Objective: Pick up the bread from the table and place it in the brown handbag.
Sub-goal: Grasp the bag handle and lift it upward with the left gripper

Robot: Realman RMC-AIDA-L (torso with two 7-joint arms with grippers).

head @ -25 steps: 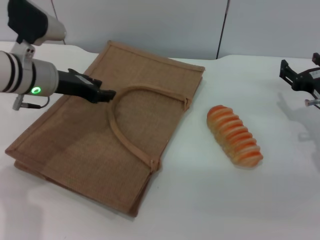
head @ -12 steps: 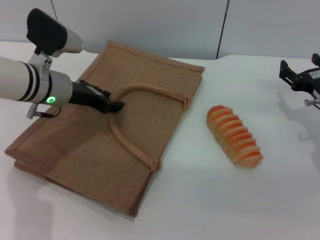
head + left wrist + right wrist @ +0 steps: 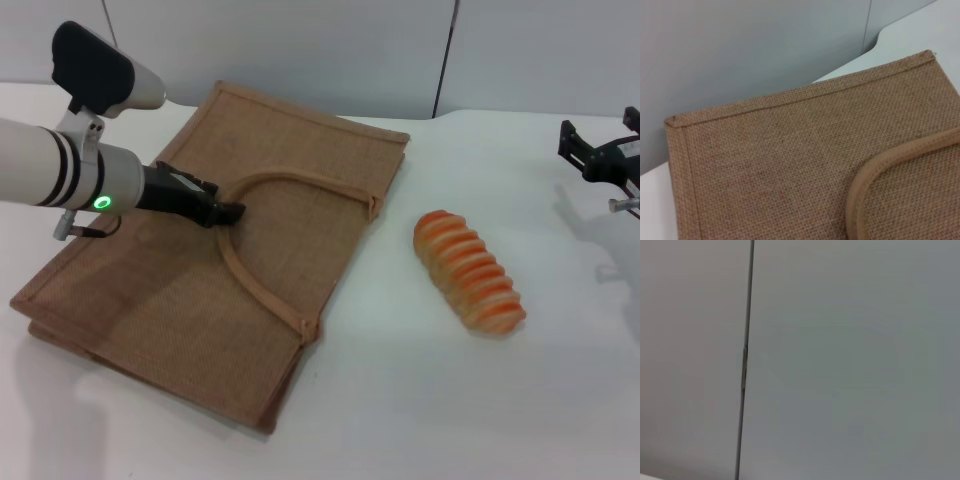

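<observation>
On the desk's left: left gripper (image 3: 228,211), jaws narrow, at the handle (image 3: 262,290); brown handbag (image 3: 150,300) flat, so bread (image 3: 470,272) may not enter.

Quick count from my side: one brown handbag (image 3: 215,270) lying flat on the one white table (image 3: 470,400), with one loop handle (image 3: 262,250) showing on its top face. One bread (image 3: 469,271) loaf, and I make out roughly eight orange ridges across it, give or take. Two grippers of mine in sight: my left gripper (image 3: 222,211) over the bag, my right gripper (image 3: 600,160) off at the far edge. That's everything I can count
</observation>
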